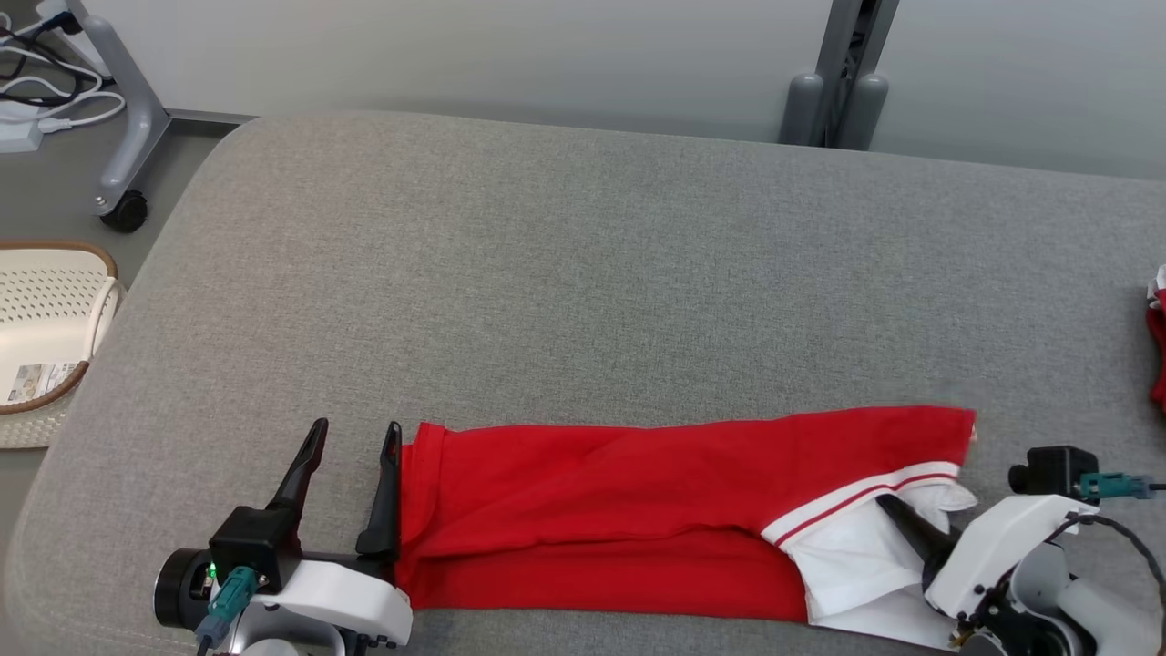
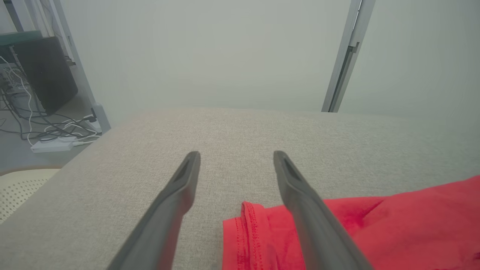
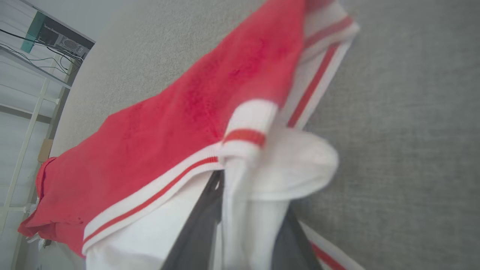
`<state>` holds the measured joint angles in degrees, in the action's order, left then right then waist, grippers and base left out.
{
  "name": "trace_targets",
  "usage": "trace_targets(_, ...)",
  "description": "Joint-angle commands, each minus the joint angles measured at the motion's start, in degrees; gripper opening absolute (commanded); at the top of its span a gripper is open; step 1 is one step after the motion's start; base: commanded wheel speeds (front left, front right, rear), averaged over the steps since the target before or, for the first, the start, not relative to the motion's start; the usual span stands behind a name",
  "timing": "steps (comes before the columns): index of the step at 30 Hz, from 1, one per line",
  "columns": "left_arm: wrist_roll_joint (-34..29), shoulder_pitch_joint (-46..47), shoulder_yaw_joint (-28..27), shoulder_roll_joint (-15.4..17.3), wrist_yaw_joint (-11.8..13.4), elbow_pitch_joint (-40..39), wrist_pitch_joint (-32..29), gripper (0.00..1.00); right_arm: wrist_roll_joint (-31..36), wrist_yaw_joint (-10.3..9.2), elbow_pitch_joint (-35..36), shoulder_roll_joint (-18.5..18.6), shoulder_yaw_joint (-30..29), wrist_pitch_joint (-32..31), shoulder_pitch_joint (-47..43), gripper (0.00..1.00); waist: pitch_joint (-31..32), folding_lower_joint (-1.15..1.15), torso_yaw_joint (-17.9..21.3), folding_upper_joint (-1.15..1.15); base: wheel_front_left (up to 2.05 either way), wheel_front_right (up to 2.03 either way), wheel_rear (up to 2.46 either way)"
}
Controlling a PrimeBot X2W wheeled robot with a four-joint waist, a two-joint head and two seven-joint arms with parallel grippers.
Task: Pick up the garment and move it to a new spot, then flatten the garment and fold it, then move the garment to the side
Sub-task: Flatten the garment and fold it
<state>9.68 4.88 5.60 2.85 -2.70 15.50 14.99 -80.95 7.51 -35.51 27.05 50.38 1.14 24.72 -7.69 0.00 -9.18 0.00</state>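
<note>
Cream basket (image 1: 55,301) at L: printed label (image 1: 36,383) inside. L pincer (image 1: 355,433) wide open, empty, beside red garment (image 1: 638,510). R pincer (image 1: 897,515) narrowed, gripping garment's white trim.

**Clearance: far side open, near edge crowded**

Tabletop (image 1: 583,273) bare across its middle and far side; wide passage there. Garment (image 1: 592,510) lies lengthwise along the near edge, spanning the ground between the pincers. Left pincer (image 1: 356,425), fingers spread, just beside the hem. Right pincer (image 1: 902,519) sunk in the white end, fold between fingers. Red cloth (image 1: 1157,346) at right edge. Basket (image 1: 46,319) and stand (image 1: 123,182) off left; post (image 1: 838,91) behind.
</note>
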Motion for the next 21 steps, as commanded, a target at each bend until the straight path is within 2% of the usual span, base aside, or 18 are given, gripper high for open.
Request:
trace_targets(1,0.36,0.26,-0.03,0.18,0.30,0.10,0.26,1.00,-0.41,-0.06,-0.84,-1.50,2.02,-0.52,-1.44,0.00,0.03,0.00,-0.02,0.00,0.00,0.00,0.00)
trace_targets(10,0.92,-0.45,0.20,0.19,0.70,0.66,0.26,1.00,-0.93,-0.30,-5.38,1.67,3.17,2.36,1.12,0.00,1.07,0.00,0.70,0.00,0.00,0.00,0.00)
trace_targets(21,1.70,-1.13,0.75,0.19,1.04,1.14,0.26,1.00,0.07,-0.28,-10.09,7.11,5.51,0.96,4.45,0.00,2.66,0.00,1.41,0.00,0.00,0.00,0.00)
